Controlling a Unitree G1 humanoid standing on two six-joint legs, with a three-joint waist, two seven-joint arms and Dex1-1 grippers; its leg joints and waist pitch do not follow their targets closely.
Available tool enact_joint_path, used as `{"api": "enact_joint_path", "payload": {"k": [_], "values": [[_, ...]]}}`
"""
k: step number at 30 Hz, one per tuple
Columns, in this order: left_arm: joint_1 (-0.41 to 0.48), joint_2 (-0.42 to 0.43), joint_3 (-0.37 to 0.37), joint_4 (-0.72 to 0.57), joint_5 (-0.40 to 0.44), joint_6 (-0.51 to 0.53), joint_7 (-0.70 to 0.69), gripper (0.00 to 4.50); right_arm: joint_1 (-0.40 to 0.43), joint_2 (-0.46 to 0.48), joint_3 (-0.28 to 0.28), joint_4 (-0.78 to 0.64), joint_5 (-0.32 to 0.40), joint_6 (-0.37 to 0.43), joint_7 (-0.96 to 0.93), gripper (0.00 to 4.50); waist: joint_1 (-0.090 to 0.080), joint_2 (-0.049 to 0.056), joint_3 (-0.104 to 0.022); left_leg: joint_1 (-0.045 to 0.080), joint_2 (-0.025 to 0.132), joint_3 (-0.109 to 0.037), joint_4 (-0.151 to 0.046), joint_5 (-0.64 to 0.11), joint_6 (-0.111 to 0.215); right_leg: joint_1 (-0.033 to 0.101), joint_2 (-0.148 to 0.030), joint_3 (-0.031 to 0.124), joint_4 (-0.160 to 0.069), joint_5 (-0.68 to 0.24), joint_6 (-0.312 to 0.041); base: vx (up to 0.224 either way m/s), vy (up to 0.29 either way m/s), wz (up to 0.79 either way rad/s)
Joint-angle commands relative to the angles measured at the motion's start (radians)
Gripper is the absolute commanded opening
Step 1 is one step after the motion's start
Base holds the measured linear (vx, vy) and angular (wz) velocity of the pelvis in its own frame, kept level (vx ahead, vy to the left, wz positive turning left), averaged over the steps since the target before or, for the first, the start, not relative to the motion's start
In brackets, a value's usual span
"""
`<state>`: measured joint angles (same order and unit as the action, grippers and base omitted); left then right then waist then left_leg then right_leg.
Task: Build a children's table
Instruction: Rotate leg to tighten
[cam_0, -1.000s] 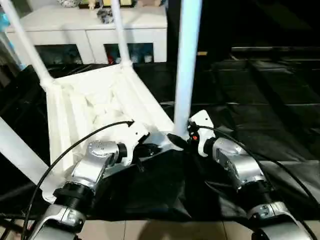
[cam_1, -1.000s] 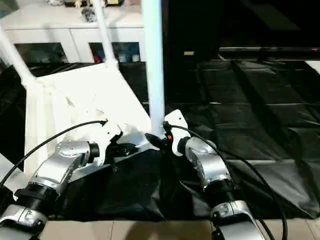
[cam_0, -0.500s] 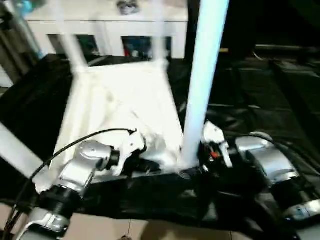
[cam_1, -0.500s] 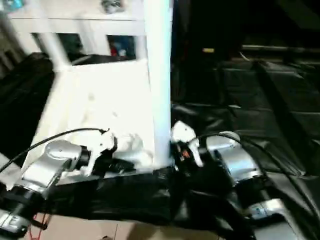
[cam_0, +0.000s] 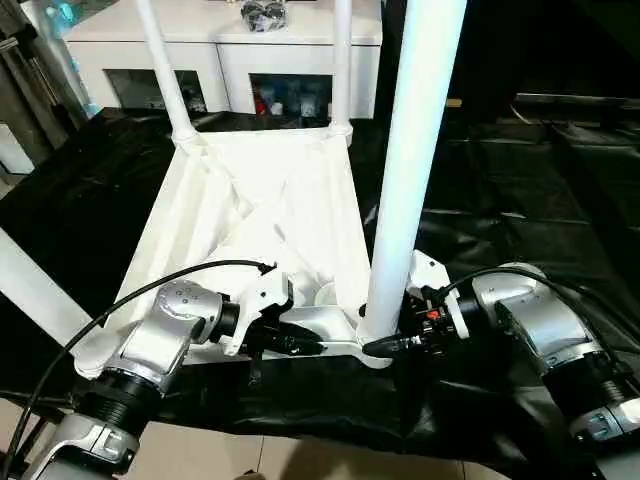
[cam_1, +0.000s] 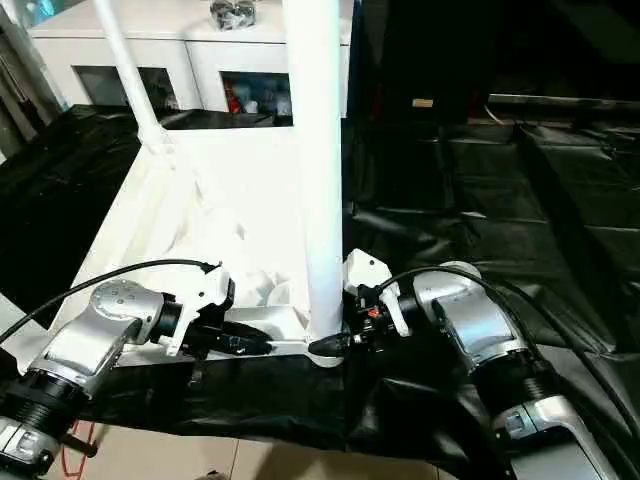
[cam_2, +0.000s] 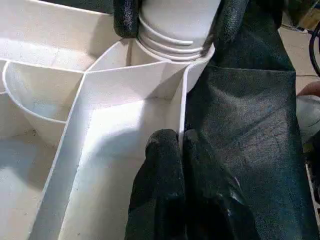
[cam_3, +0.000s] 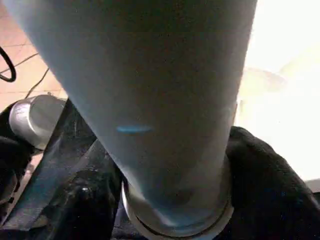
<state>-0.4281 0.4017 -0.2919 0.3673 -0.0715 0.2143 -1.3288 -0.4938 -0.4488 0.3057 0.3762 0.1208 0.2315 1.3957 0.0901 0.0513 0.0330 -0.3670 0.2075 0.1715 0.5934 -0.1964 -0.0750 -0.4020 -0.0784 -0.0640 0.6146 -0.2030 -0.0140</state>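
Taking the inverted tabletop (cam_0: 270, 220) as our landmark, we note that it lies ribbed side up on a black sheet (cam_0: 500, 200), its underside facing the head camera. At its nearest edge, the left gripper (cam_2: 181, 145) is pinched shut on the thin rim wall, one black finger (cam_2: 162, 165) inside the rim and the other outside against the sheet; in the head views its fingertips are hard to separate from the shadow under the edge. At the near right corner of the tabletop, the nearest leg (cam_0: 410, 170) stands upright in its round socket, its top cut off by the frame. The right gripper (cam_1: 335, 343) holds the base of this leg, one finger on each side just above the socket; in the right wrist view the leg hides most of what lies behind it. A second leg (cam_0: 30, 290) rises from the near left corner, with its top cut off by the frame and its lower end showing beside the left arm. At the far corners stand two more legs (cam_0: 165, 70) and (cam_0: 342, 60), their tops out of frame. Beyond the tabletop stands a white cabinet (cam_0: 230, 50) with glass-fronted compartments whose contents we cannot identify.
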Motion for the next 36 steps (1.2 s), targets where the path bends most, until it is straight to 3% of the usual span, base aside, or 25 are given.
{"api": "enact_joint_path", "payload": {"k": [1,5,8,10,11,12,13,15,18,22,23,24,27,30,31,32,34,36], "values": [[-0.016,-0.018,0.021,0.0,-0.01,0.004,0.077,0.0,0.024,0.027,0.046,-0.042,0.008,-0.002,0.018,2.69,-0.006,-0.007,-0.057,0.007,0.021,0.003,-0.06,-0.114,0.074,0.057,-0.052,0.04,-0.062,-0.042,-0.246,0.0,0.0,0.0],[-0.013,-0.038,0.04,0.002,-0.001,0.027,0.144,0.0,0.039,0.066,0.021,-0.006,-0.013,-0.024,-0.092,2.65,-0.008,-0.008,-0.054,0.007,0.021,0.002,-0.064,-0.14,0.06,0.056,-0.052,0.039,-0.066,-0.083,-0.239,0.0,0.0,0.0],[-0.014,-0.068,0.059,0.011,0.008,0.054,0.22,0.0,0.035,0.131,-0.015,0.065,-0.053,-0.027,-0.274,2.63,-0.016,-0.009,-0.048,0.01,0.019,0.001,-0.071,-0.189,0.032,0.051,-0.054,0.039,-0.079,-0.204,-0.215,0.0,0.0,0.0],[-0.017,-0.095,0.068,0.021,0.015,0.063,0.274,0.0,0.029,0.176,-0.039,0.114,-0.079,-0.026,-0.402,2.63,-0.031,-0.011,-0.044,0.005,0.015,-0.003,-0.076,-0.215,0.008,0.056,-0.056,0.037,-0.085,-0.281,-0.188,0.0,0.0,0.0],[-0.019,-0.107,0.067,0.024,0.021,0.065,0.293,0.0,0.027,0.197,-0.052,0.131,-0.081,-0.018,-0.449,2.63,-0.046,-0.011,-0.041,0.006,0.014,-0.007,-0.08,-0.242,-0.004,0.055,-0.055,0.036,-0.092,-0.335,-0.165,0.0,0.0,0.0],[-0.02,-0.114,0.067,0.026,0.024,0.065,0.304,0.0,0.027,0.207,-0.057,0.136,-0.081,-0.017,-0.467,2.63,-0.046,-0.011,-0.041,0.006,0.014,-0.007,-0.08,-0.242,-0.004,0.055,-0.055,0.036,-0.092,-0.335,-0.165,0.0,0.0,0.0],[-0.021,-0.123,0.066,0.029,0.029,0.067,0.32,0.0,0.027,0.222,-0.064,0.145,-0.081,-0.016,-0.495,2.63,-0.056,-0.008,-0.039,0.013,0.013,-0.007,-0.081,-0.288,-0.005,0.049,-0.054,0.036,-0.099,-0.381,-0.155,0.0,0.0,0.0],[-0.025,-0.145,0.062,0.034,0.039,0.073,0.358,0.0,0.024,0.258,-0.081,0.167,-0.082,-0.011,-0.563,2.62,-0.059,-0.008,-0.037,0.02,0.013,-0.007,-0.082,-0.309,-0.001,0.046,-0.054,0.037,-0.104,-0.403,-0.152,0.0,0.0,0.0],[-0.034,-0.202,0.054,0.037,0.053,0.097,0.442,0.0,-0.003,0.351,-0.113,0.24,-0.117,-0.011,-0.772,2.62,-0.068,-0.004,-0.038,0.017,0.012,-0.01,-0.087,-0.304,-0.013,0.048,-0.053,0.037,-0.103,-0.392,-0.152,0.0,0.0,0.0],[-0.043,-0.243,0.045,0.032,0.065,0.086,0.472,0.0,-0.034,0.418,-0.13,0.29,-0.108,-0.049,-0.826,2.62,-0.086,-0.006,-0.04,0.009,0.011,-0.014,-0.087,-0.308,-0.01,0.051,-0.055,0.035,-0.1,-0.375,-0.155,0.0,0.0,0.0],[-0.045,-0.246,0.045,0.033,0.066,0.084,0.476,0.0,-0.036,0.423,-0.137,0.29,-0.095,-0.055,-0.816,2.62,-0.09,-0.007,-0.043,0.01,0.011,-0.012,-0.085,-0.299,0.002,0.051,-0.054,0.037,-0.1,-0.338,-0.164,0.0,0.0,0.0],[-0.045,-0.245,0.044,0.032,0.062,0.083,0.468,0.0,-0.038,0.42,-0.141,0.286,-0.088,-0.05,-0.805,3.18,-0.091,-0.006,-0.043,0.009,0.012,-0.011,-0.084,-0.292,0.006,0.051,-0.053,0.038,-0.098,-0.32,-0.172,0.0,0.0,0.0],[-0.039,-0.23,0.038,0.017,0.052,0.077,0.432,0.0,-0.04,0.398,-0.136,0.266,-0.075,-0.042,-0.748,3.32,-0.091,-0.006,-0.044,0.008,0.011,-0.008,-0.083,-0.271,0.023,0.054,-0.053,0.039,-0.095,-0.273,-0.191,0.0,0.0,0.0],[-0.018,-0.193,0.026,-0.016,0.033,0.067,0.355,0.0,-0.033,0.34,-0.101,0.211,-0.065,-0.053,-0.611,3.75,-0.078,-0.005,-0.054,0.007,0.014,-0.005,-0.074,-0.188,0.047,0.062,-0.053,0.04,-0.082,-0.149,-0.222,0.0,0.0,0.0],[-0.013,-0.181,0.022,-0.023,0.031,0.06,0.331,0.0,-0.028,0.317,-0.085,0.191,-0.065,-0.071,-0.562,3.75,-0.075,-0.001,-0.056,0.005,0.015,-0.005,-0.072,-0.164,0.053,0.062,-0.053,0.04,-0.077,-0.103,-0.232,0.0,0.0,0.0],[-0.01,-0.174,0.019,-0.027,0.03,0.055,0.315,0.0,-0.024,0.303,-0.075,0.179,-0.065,-0.084,-0.532,3.75,-0.073,-0.004,-0.062,0.0,0.012,-0.003,-0.064,-0.092,0.081,0.067,-0.05,0.039,-0.063,0.029,-0.256,0.0,0.0,0.0],[-0.005,-0.135,0.005,-0.031,0.029,0.038,0.253,0.0,0.001,0.233,-0.039,0.101,-0.029,-0.091,-0.368,3.75,-0.066,-0.005,-0.064,-0.002,0.01,-0.001,-0.057,-0.048,0.114,0.068,-0.048,0.037,-0.057,0.11,-0.271,0.0,0.0,0.0],[-0.004,-0.112,0.0,-0.031,0.028,0.025,0.217,0.0,0.013,0.191,-0.02,0.06,-0.008,-0.086,-0.277,3.75,-0.053,-0.003,-0.065,-0.001,0.014,0.002,-0.052,-0.041,0.143,0.067,-0.047,0.035,-0.053,0.125,-0.277,0.0,0.0,0.0]]}}
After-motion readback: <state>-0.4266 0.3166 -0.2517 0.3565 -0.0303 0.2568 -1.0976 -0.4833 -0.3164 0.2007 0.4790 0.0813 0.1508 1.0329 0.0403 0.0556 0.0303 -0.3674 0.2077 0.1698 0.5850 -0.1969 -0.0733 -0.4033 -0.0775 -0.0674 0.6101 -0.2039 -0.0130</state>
